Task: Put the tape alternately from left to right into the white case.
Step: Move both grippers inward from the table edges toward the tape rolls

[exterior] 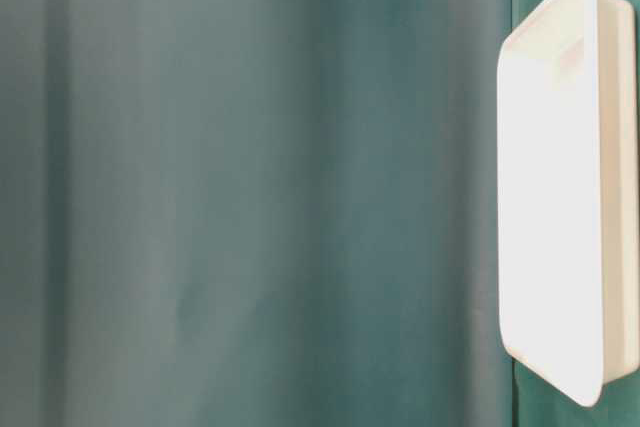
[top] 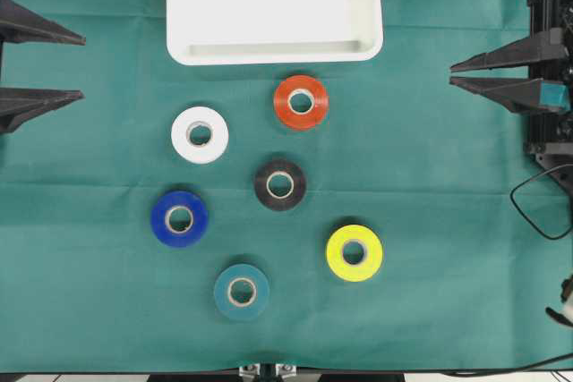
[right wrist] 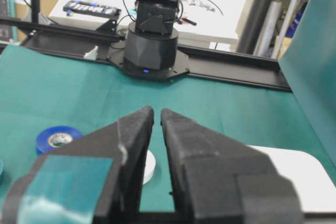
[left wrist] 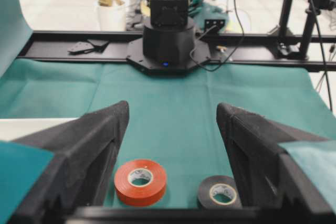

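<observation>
Six tape rolls lie flat on the green cloth: white (top: 183,135), red-orange (top: 284,103), black (top: 263,185), blue (top: 161,219), yellow (top: 336,253) and teal (top: 224,292). The white case (top: 273,51) sits at the top centre with nothing in it, and its outer wall (exterior: 618,197) shows in the table-level view. My left gripper (top: 82,66) hovers at the far left, open and holding nothing. Between its fingers the left wrist view shows the red-orange roll (left wrist: 139,192) and the black roll (left wrist: 206,195) on the cloth ahead. My right gripper (top: 452,74) hovers at the far right, partly open and holding nothing.
The opposite arm's base (left wrist: 167,40) stands at the cloth's far edge in the left wrist view. A black cable (top: 537,207) loops on the cloth at the right edge. The right wrist view shows the blue roll (right wrist: 46,136), part of the white roll (right wrist: 150,164) and the case's corner (right wrist: 296,166).
</observation>
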`<action>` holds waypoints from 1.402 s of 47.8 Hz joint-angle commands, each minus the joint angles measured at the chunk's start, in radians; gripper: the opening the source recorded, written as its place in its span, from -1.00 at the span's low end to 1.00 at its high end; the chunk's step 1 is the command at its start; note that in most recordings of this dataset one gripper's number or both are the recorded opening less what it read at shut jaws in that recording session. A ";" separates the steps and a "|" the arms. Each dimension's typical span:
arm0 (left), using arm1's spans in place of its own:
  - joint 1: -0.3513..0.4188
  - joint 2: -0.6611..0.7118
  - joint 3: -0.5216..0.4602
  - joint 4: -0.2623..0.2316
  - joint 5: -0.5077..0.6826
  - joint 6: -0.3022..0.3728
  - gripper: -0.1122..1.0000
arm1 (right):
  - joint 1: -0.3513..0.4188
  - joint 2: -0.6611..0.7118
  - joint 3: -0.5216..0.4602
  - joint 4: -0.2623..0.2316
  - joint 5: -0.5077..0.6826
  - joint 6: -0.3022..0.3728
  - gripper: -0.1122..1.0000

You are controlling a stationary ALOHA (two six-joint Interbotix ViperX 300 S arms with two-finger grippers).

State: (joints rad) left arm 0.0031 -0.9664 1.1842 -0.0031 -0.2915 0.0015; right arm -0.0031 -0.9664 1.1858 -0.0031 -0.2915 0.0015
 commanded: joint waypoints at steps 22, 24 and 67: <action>-0.015 0.014 -0.006 -0.021 -0.017 -0.003 -0.99 | -0.008 0.014 -0.009 0.000 0.023 0.002 -0.84; -0.015 0.014 -0.006 -0.021 -0.018 -0.003 -0.99 | -0.008 0.015 -0.009 0.000 0.026 0.002 -0.84; -0.032 0.018 0.017 -0.025 -0.011 -0.005 0.88 | -0.032 0.124 -0.028 0.000 0.044 0.089 0.60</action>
State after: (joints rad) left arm -0.0261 -0.9557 1.2118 -0.0245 -0.2991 -0.0031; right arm -0.0337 -0.8468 1.1873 -0.0046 -0.2424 0.0874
